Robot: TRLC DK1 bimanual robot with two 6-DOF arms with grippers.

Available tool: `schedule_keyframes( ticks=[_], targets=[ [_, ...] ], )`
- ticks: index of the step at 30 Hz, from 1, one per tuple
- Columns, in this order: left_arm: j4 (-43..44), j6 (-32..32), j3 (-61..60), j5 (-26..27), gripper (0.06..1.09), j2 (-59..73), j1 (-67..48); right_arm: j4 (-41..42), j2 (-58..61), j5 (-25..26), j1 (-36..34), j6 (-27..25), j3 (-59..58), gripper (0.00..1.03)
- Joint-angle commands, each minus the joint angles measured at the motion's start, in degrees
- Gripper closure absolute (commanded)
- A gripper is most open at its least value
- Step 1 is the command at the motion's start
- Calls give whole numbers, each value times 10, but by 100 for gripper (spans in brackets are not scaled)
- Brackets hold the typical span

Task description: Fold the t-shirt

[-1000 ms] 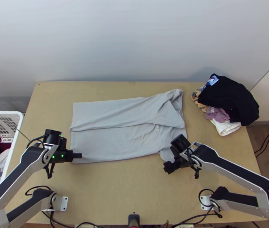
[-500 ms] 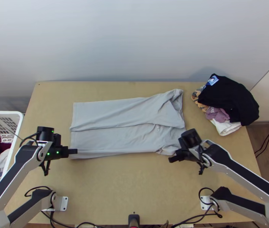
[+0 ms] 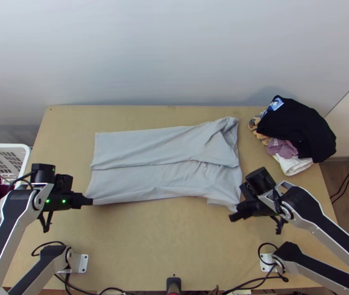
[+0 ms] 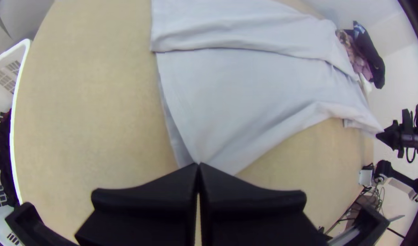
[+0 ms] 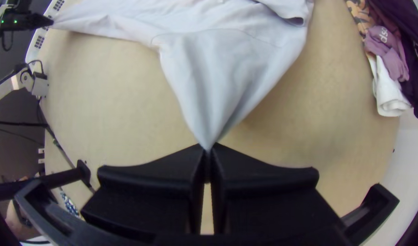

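Across the middle of the table lies the light grey t-shirt [image 3: 159, 167], folded lengthwise into a long strip with its far part lapped over. My left gripper [image 3: 90, 201] is at its near left corner, and my right gripper [image 3: 233, 216] is by its near right corner. In the left wrist view, the left gripper [image 4: 198, 166] is shut on the shirt's corner, pulling creases toward the fingers. In the right wrist view, the right gripper [image 5: 208, 150] is shut on a gathered point of the shirt [image 5: 213, 68], drawn taut into a cone.
A pile of clothes [image 3: 297, 128], black on top, lies at the table's far right corner. To the left of the table stands a white laundry basket [image 3: 25, 157] with dark clothes. A small black stand [image 3: 173, 284] is at the middle of the near edge.
Both grippers have risen, the right one slightly more than the left. The shirt's near corners have been drawn outward, and its near edge has shifted slightly up the picture.
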Motion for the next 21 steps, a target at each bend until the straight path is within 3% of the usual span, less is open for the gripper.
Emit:
schedule_keyframes(
  ticks=[1,8,15,21],
  targets=[
    [-75,44,17,24,105,-41,5,-99,-26,-35,33,-20,22,100],
    [-134,99,21,24,105,-84,20,-130,-52,-47,27,-38,15,100],
    [-53,100,51,25,105,-46,86,-66,0,-49,-144,-100,63,100],
    [36,35,95,25,105,44,90,50,115,-51,-243,-96,144,100]
  ],
)
